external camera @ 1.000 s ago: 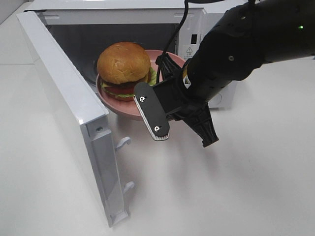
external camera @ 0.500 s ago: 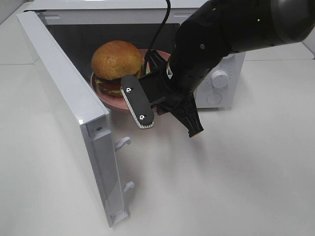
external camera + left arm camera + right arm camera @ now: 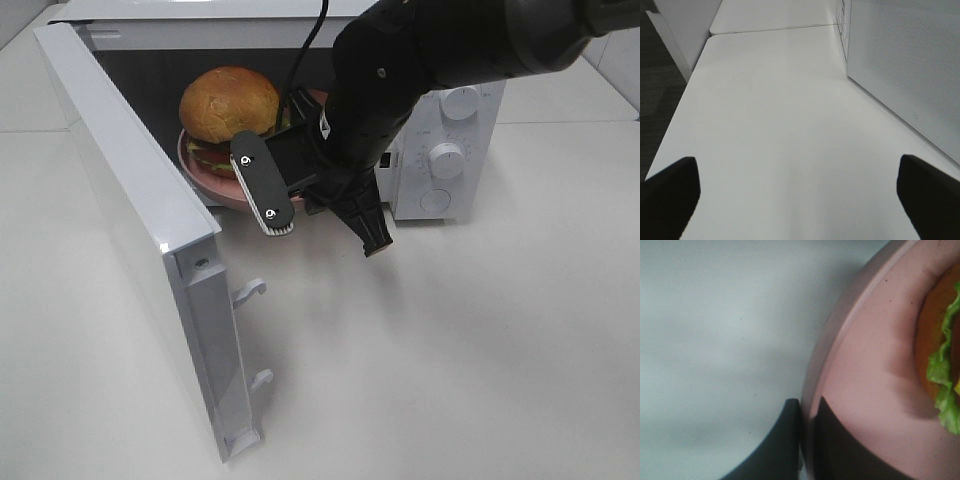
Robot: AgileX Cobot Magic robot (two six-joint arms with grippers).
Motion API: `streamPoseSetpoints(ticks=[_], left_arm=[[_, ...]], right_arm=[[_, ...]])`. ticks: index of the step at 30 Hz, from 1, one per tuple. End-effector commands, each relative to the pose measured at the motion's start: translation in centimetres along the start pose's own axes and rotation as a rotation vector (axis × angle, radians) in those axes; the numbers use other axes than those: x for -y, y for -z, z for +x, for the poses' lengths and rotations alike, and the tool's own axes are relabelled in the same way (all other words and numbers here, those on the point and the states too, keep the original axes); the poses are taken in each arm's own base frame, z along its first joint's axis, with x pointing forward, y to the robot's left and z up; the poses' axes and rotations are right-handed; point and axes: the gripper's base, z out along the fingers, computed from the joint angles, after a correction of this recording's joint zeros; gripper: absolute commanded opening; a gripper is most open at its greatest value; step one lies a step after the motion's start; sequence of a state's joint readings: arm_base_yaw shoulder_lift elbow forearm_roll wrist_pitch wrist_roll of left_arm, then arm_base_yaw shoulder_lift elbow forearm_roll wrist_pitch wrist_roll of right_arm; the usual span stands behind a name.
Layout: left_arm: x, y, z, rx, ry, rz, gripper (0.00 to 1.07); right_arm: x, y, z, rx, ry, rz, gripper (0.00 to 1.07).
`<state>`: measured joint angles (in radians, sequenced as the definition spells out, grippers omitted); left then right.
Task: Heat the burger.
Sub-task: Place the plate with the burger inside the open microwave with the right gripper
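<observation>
The right gripper [image 3: 807, 407] is clenched on the rim of the pink plate [image 3: 205, 178], at about its 3 o'clock side in the high view. This is probably so the burger [image 3: 228, 105], sitting on that plate in the mouth of the microwave [image 3: 450, 150] at 11 o'clock of the frame, goes in untouched past the open door [image 3: 130, 190]. The left gripper [image 3: 800, 195] hangs released over bare table outside the door, clear of the work. The arm hides the grip point and the plate's far half from above, the wrist view crops the burger to a lettuce edge, and I cannot tell whether the plate rests on the oven floor.
</observation>
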<state>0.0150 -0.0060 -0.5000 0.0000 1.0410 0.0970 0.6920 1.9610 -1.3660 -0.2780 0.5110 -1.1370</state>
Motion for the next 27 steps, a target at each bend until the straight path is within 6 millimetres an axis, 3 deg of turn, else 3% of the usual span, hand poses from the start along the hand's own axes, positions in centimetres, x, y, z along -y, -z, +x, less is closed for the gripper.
streamPoseSetpoints(ticks=[1,27], left_arm=[[0.1,0.2,0.1,0.024,0.003,0.013,1.0],[0.1,0.2,0.1,0.023,0.002,0.013,1.0]], right_arm=[[1.5,0.7,-0.1,0.028,-0.015,0.078,0.0],[5.9,-2.3,-1.6,0.043,-0.021,0.078,0.0]])
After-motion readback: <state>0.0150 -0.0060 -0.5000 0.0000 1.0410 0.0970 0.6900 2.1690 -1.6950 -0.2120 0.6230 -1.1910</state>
